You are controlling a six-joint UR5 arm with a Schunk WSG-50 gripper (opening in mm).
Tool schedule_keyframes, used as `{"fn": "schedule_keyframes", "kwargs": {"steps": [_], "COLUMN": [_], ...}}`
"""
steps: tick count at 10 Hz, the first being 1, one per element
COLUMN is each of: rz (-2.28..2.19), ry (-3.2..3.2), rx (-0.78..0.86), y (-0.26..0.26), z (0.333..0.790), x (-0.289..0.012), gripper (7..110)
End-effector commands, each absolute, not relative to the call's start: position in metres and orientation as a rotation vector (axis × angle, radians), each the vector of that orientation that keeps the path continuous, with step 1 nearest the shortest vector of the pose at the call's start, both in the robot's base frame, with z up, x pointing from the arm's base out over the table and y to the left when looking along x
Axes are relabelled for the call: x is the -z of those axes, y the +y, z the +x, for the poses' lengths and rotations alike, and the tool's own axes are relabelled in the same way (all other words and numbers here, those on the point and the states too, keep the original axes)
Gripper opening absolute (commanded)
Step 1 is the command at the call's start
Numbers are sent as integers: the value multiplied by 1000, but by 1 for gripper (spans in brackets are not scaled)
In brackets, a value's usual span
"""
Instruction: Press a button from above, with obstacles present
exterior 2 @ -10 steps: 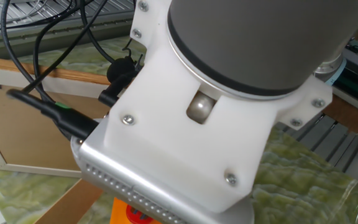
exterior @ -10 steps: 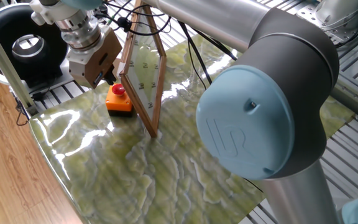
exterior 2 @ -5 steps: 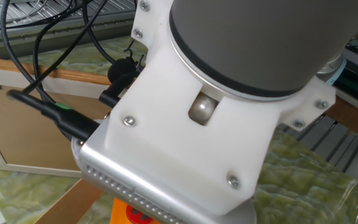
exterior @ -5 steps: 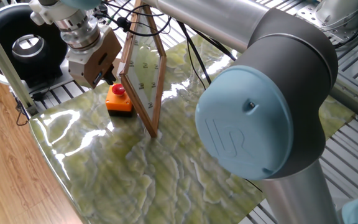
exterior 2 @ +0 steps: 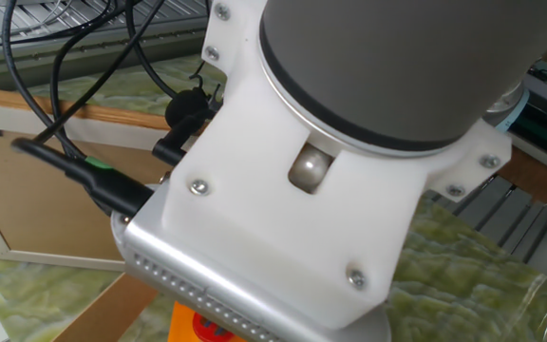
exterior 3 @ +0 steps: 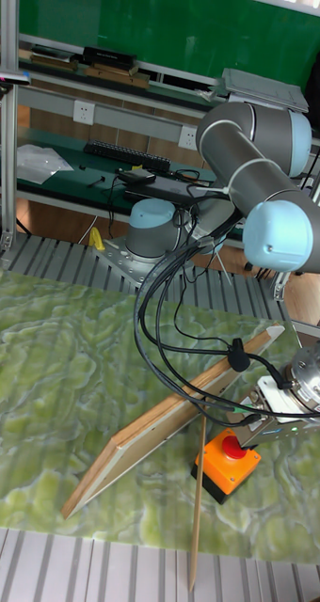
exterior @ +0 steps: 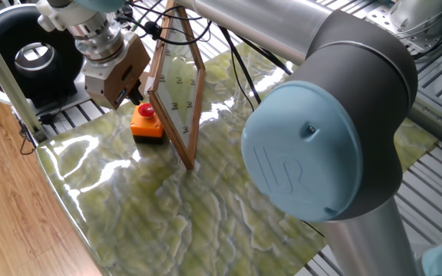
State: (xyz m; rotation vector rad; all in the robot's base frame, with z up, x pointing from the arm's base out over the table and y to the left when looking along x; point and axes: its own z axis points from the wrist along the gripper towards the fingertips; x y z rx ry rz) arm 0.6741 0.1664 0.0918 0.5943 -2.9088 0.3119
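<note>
The button (exterior: 146,110) is a red cap on an orange box (exterior: 147,127) with a black base, standing on the green marbled mat. My gripper (exterior: 135,95) hangs just above the cap, slightly to its left in one fixed view. The tall fixed view shows the gripper (exterior 3: 258,430) close over the red cap (exterior 3: 233,447) from the right. The obstacle, an opaque panel in a wooden frame (exterior: 176,83), stands tilted right beside the box. My fingertips are dark and too hidden to show any gap. In the other fixed view the wrist body fills the picture above a corner of the orange box (exterior 2: 190,328).
Black cables (exterior 3: 169,310) loop from the arm over the leaning panel (exterior 3: 169,419). A black round device (exterior: 29,57) sits behind the gripper beside a metal post (exterior: 10,77). The mat's edge (exterior: 60,192) borders a wooden floor.
The wrist body has shifted down by a few pixels in the other fixed view. Nothing else has moved.
</note>
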Motion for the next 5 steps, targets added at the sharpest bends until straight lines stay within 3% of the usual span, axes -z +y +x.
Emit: {"fn": "schedule_keyframes", "kwargs": {"steps": [1,5], "rz": [591,594], "ry": [-2910,-2911], "rx": [-301,-299], "y": [166,167], "z": [673,673], "x": [-91,-91], "gripper": [7,7]}}
